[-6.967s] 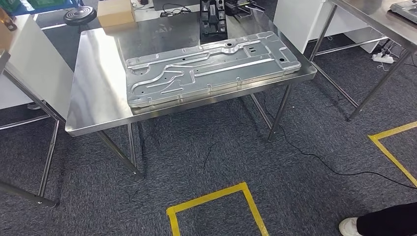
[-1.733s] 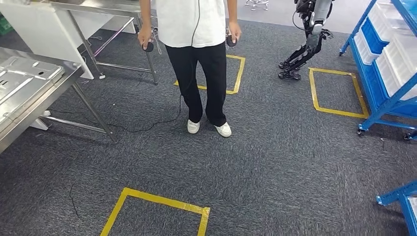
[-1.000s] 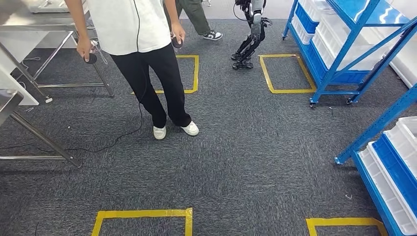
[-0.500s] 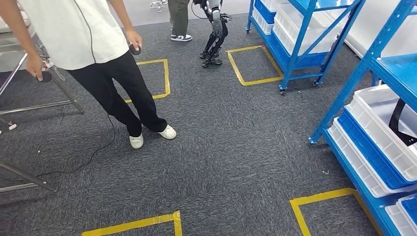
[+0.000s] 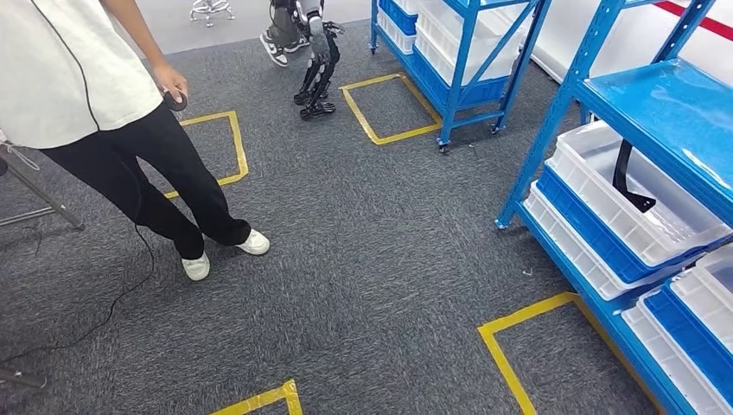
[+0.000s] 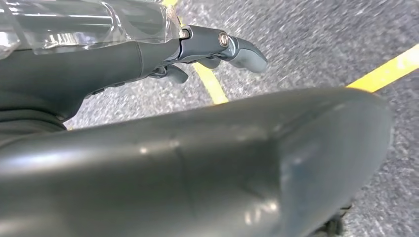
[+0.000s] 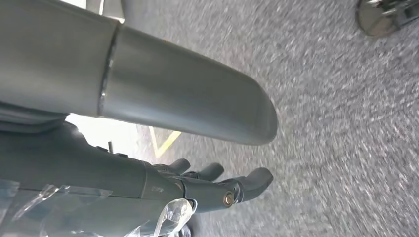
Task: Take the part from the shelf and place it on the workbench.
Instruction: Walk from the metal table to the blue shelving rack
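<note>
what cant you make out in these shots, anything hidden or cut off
- Black angled part in the white plastic bin, head view: its upper end is hidden behind the blue shelf above.
- Blue metal shelf rack, head view: cut off by the right and top edges.
- Person in the white shirt, head view: cut off by the top-left corner.
- Left hand and right hand, wrist views: blurred, partly hidden by the robot's body.

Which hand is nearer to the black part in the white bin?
Probably the right. The black part lies in a white bin ahead on the robot's right. Both hands hang over the carpet, the right hand on that side, the left hand opposite.
</note>
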Robot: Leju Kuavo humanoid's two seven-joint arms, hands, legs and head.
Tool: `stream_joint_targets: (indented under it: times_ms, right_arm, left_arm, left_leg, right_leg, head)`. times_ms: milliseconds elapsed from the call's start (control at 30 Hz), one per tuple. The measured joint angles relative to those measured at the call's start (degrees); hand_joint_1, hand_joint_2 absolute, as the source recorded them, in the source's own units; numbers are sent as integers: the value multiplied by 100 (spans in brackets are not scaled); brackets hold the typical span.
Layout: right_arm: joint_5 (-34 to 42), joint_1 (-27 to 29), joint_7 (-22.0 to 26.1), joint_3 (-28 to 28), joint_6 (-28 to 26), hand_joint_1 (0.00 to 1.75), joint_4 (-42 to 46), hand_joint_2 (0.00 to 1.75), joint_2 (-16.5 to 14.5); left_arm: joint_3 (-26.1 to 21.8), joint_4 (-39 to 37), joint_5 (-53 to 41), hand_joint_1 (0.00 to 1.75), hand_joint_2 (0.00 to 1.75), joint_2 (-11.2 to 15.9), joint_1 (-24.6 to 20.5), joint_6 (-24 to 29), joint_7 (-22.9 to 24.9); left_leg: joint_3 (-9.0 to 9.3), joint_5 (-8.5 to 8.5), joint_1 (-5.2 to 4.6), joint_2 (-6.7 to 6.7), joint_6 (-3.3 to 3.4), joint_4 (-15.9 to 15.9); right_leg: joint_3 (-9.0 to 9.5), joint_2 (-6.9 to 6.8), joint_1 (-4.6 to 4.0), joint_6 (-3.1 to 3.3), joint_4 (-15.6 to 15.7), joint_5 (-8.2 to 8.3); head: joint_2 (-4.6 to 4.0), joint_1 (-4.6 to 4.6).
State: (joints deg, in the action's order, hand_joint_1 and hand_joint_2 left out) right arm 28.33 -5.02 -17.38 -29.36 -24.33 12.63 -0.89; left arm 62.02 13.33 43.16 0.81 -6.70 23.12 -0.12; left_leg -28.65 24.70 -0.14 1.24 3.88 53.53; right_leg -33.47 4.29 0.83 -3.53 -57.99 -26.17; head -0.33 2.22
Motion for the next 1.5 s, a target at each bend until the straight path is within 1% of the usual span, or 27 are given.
stream_joint_targets:
  times_ms: [67,133,167,200,267,333,433,500,567,600,633,667,733,800,833,867,933,1000,1067,1133,1167,1200,1267,1333,1367,1433,1500]
  right_arm:
    - [5,-15,15,-2,6,0,0,0,-1]
    - [8,-16,34,-4,12,0,0,0,-2]
    - [10,-13,43,-5,14,0,0,0,-1]
    - [11,-11,50,-5,13,0,0,0,3]
    - [21,-15,52,-7,7,0,0,0,11]
    - [37,-23,50,-9,-1,0,0,0,14]
    - [47,-20,51,-21,-4,0,0,0,22]
    - [48,-29,58,-34,-5,0,0,0,30]
    - [51,-51,66,-46,-6,0,0,0,36]
    - [52,-57,67,-50,-6,0,0,0,37]
    - [54,-56,67,-52,-6,0,0,0,38]
    - [54,-50,68,-54,-6,0,0,0,38]
    - [55,-42,67,-57,-5,0,0,0,38]
    - [55,-45,66,-63,-3,0,0,0,32]
    - [55,-47,65,-66,-2,0,0,0,29]
    - [54,-41,62,-70,-2,0,0,0,28]
    - [50,-16,52,-79,-5,0,-1,0,37]
    - [45,-2,44,-87,-10,0,-3,0,48]
    - [45,-15,42,-91,-17,0,-4,0,49]
    - [46,-23,38,-95,-21,0,-4,0,45]
    - [46,-21,33,-98,-21,0,-4,0,44]
    - [46,-18,28,-100,-21,0,-4,0,45]
    - [46,-18,17,-105,-21,0,-4,0,45]
    - [47,-24,10,-116,-22,0,-4,0,39]
    - [48,-23,8,-124,-22,0,-4,0,35]
    - [48,-15,7,-134,-21,0,-4,0,35]
    - [47,-16,7,-138,-9,0,-4,0,35]
  left_arm:
    - [0,0,2,0,0,-4,16,8,-22]
    - [1,0,9,0,0,-5,34,14,-34]
    - [1,0,14,0,0,-6,33,17,-39]
    - [1,0,19,0,0,-10,26,19,-44]
    - [1,0,26,0,0,-18,11,25,-49]
    - [1,0,38,0,0,-26,6,37,-54]
    - [1,0,46,0,0,-35,-13,48,-59]
    - [1,0,43,0,0,-40,-25,50,-60]
    - [1,0,43,0,0,-46,-5,51,-57]
    - [1,0,43,0,0,-48,13,51,-54]
    - [1,0,44,0,0,-48,29,52,-51]
    - [1,0,44,0,0,-49,38,52,-48]
    - [1,0,44,0,0,-49,33,55,-47]
    - [1,0,46,0,0,-46,21,62,-47]
    - [1,0,51,0,0,-45,19,66,-47]
    - [1,0,56,0,0,-45,17,69,-45]
    - [1,0,65,0,0,-51,5,72,-40]
    - [0,0,67,0,0,-57,-11,81,-33]
    - [-1,0,70,0,0,-60,4,91,-22]
    - [0,0,80,0,0,-62,34,93,-12]
    - [1,0,85,0,0,-65,39,94,-8]
    - [1,0,88,0,0,-70,39,95,-4]
    - [1,0,86,0,0,-77,28,95,12]
    - [1,0,82,0,0,-78,17,97,35]
    - [1,0,78,0,0,-76,12,99,43]
    - [1,0,69,0,0,-78,-2,103,46]
    - [1,0,66,0,0,-79,-16,105,43]
  left_leg:
    - [-3,-5,-15,-162,33,-8]
    - [-11,-1,-28,-332,38,-5]
    - [-12,1,-28,-407,36,-4]
    - [-8,6,-24,-475,29,-1]
    - [13,31,-37,-589,-8,18]
    - [40,66,-66,-693,-71,38]
    - [73,107,-43,-818,-173,63]
    - [-37,324,-4,-602,-248,367]
    - [-376,742,22,-305,-296,1135]
    - [-567,912,28,-243,-304,1543]
    - [-692,982,30,-214,-303,1804]
    - [-715,933,29,-195,-291,1837]
    - [-443,557,25,-110,-237,1230]
    - [-79,199,9,125,-175,392]
    - [18,114,-4,207,-161,154]
    - [49,90,-19,239,-155,57]
    - [46,52,-21,129,-126,32]
    - [40,0,-2,13,-58,-10]
    - [22,-22,-2,-127,-15,-26]
    - [2,-23,-8,-294,-9,-24]
    - [-3,-21,-5,-371,-11,-21]
    - [0,-17,2,-444,-19,-18]
    - [16,5,12,-562,-62,3]
    - [25,49,-10,-663,-137,43]
    - [30,64,-26,-713,-172,55]
    - [48,79,-16,-815,-230,60]
    - [2,217,26,-706,-296,232]
  right_leg:
    - [-351,-281,-4,-29,-782,-415]
    - [-607,-356,7,-62,-1363,-615]
    - [-571,-379,14,-76,-1331,-552]
    - [-407,-420,22,-88,-1050,-397]
    - [93,-673,28,-93,-174,-61]
    - [350,-856,14,-37,316,80]
    - [321,-698,-5,92,364,121]
    - [306,-572,14,165,380,164]
    - [275,-437,22,211,381,194]
    - [257,-360,16,223,380,206]
    - [244,-278,10,228,379,216]
    - [235,-195,6,228,379,226]
    - [231,-37,1,211,378,248]
    - [216,99,-7,177,371,270]
    - [202,156,-11,155,368,282]
    - [185,211,-10,129,369,296]
    - [147,266,-2,71,359,310]
    - [20,44,-10,25,114,136]
    - [-296,-258,-15,-10,-583,-280]
    - [-604,-349,3,-53,-1298,-580]
    - [-623,-370,16,-75,-1393,-577]
    - [-515,-400,30,-95,-1244,-469]
    - [-48,-598,57,-130,-434,-135]
    - [279,-784,56,-89,184,56]
    - [320,-815,46,-45,291,73]
    - [290,-673,31,60,290,97]
    - [275,-558,32,132,301,125]
  head:
    - [0,-15]
    - [0,-20]
    - [0,-20]
    - [0,-20]
    - [0,-20]
    - [0,-18]
    - [0,-12]
    - [0,-4]
    - [0,6]
    - [0,7]
    - [0,8]
    - [0,9]
    - [0,10]
    - [0,10]
    - [0,11]
    - [0,10]
    - [0,9]
    - [0,-8]
    - [0,-30]
    - [0,-34]
    - [0,-33]
    - [0,-33]
    - [0,-34]
    - [0,-31]
    - [0,-28]
    - [0,-22]
    - [0,-19]
